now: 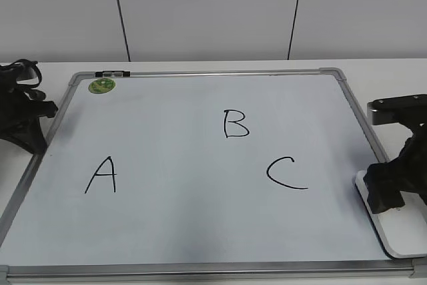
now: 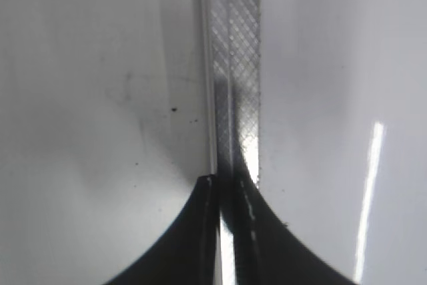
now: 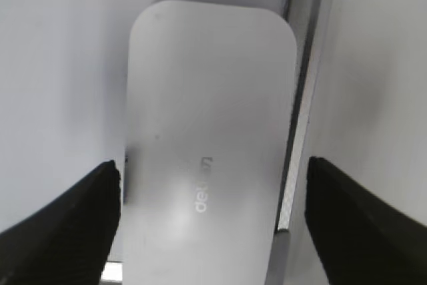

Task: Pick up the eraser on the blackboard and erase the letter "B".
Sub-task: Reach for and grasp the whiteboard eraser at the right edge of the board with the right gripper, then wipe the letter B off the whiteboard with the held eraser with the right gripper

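Note:
The white eraser (image 1: pixel 392 231) lies at the blackboard's (image 1: pixel 200 231) right front corner, partly over the grey frame. In the right wrist view the eraser (image 3: pixel 207 145) fills the middle, grey lettering on top. My right gripper (image 3: pixel 212 221) is open, one finger on each side of the eraser, just above it; in the exterior view it (image 1: pixel 387 188) hangs over the eraser's far end. The letter "B" (image 1: pixel 236 123) is written at the board's centre. My left gripper (image 2: pixel 230 231) is shut and empty over the board's left frame; its arm (image 1: pixel 23 115) rests at the left.
A black "A" (image 1: pixel 101 175) is at the board's left and a black "C" (image 1: pixel 287 173) right of centre. A round green sticker (image 1: pixel 103 85) sits near the far left corner. The board's grey frame (image 2: pixel 233 65) runs under my left gripper.

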### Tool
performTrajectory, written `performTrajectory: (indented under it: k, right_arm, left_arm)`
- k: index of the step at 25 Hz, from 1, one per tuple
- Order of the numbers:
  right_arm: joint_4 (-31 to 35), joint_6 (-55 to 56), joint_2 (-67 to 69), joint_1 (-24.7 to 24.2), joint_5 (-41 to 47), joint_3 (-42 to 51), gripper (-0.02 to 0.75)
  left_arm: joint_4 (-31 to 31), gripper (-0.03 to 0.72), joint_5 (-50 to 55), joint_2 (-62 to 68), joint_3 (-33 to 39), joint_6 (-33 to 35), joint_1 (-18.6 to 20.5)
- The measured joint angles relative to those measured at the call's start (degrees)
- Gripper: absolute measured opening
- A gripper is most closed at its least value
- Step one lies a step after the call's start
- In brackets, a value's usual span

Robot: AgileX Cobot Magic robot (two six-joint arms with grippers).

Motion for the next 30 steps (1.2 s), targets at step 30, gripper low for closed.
performTrajectory:
  k: [30]
  right_arm:
    - [0.2, -1.7, 1.8, 0.2, 8.3, -6.6, 0.538]
  left_arm:
    - [0.0, 0.025, 0.0, 0.0, 0.0, 0.0, 0.0]
